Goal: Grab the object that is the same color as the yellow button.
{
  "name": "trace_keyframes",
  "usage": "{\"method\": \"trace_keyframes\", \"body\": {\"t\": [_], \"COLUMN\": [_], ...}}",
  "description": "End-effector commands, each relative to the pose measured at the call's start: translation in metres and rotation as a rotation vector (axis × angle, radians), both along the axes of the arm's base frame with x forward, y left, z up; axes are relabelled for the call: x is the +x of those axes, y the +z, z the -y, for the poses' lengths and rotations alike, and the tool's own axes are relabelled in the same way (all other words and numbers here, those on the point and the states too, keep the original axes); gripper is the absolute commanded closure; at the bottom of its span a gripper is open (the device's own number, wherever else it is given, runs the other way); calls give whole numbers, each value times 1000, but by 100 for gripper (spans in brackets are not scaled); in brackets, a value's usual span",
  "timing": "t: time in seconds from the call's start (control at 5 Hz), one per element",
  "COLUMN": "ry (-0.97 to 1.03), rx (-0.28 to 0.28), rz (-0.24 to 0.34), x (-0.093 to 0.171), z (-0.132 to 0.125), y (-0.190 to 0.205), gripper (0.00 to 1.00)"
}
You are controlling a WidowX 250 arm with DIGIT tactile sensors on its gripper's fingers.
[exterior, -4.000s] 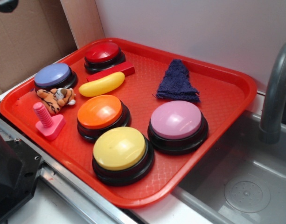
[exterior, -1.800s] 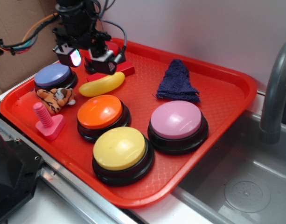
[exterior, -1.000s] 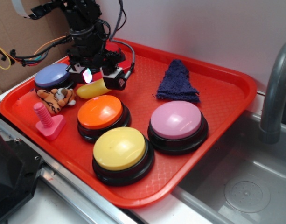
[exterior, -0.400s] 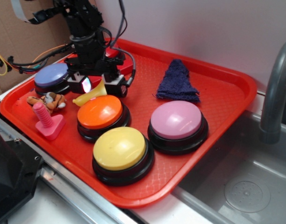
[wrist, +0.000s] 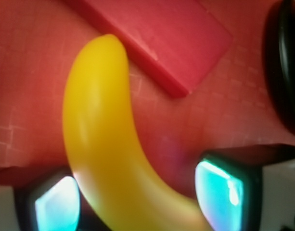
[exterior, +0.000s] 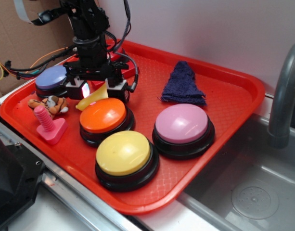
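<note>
The object, a yellow banana-shaped toy (exterior: 94, 97), lies on the red tray (exterior: 219, 120) with one end tipped up beside the orange button. My gripper (exterior: 100, 90) is down over it, open, a finger on either side. In the wrist view the banana (wrist: 99, 134) runs between the two glowing pads. The left pad (wrist: 56, 204) touches it, and its near part reaches the right pad (wrist: 219, 192). The yellow button (exterior: 123, 153) stands at the tray's front, apart from the gripper.
An orange button (exterior: 103, 115) sits right in front of the gripper, a purple button (exterior: 51, 77) to its left. A red block (wrist: 157, 38) lies just beyond the banana. A tiger toy (exterior: 48, 103), pink screw (exterior: 48, 125), pink button (exterior: 182, 123) and blue cloth (exterior: 182, 84) share the tray. A sink (exterior: 253, 187) and faucet (exterior: 284, 96) lie to the right.
The gripper came in from the back left and dropped over the banana. The banana turned and one end tipped up. The tiger toy was nudged left.
</note>
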State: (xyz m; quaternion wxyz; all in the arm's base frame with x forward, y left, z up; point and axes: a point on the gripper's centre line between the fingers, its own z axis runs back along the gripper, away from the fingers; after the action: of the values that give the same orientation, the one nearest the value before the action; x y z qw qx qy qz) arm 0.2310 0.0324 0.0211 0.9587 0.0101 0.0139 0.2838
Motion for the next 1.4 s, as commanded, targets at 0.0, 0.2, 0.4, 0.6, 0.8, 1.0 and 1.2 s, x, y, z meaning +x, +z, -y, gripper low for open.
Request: {"method": "trace_keyframes", "body": {"t": [0.0, 0.2, 0.4, 0.6, 0.8, 1.0, 1.2], "ry": [-2, -42, -101, -159, -265, -359, -399], "rx": [-16, -25, -36, -15, 15, 60, 42], "rz": [66, 87, 107, 100, 75, 64, 82], "x": [4, 0, -5, -15, -20, -20, -20], "z": [-11, -17, -20, -19, -16, -13, -12], "y": [24, 43, 69, 105, 131, 146, 149], "gripper": [100, 100, 100, 100, 100, 100, 100]}}
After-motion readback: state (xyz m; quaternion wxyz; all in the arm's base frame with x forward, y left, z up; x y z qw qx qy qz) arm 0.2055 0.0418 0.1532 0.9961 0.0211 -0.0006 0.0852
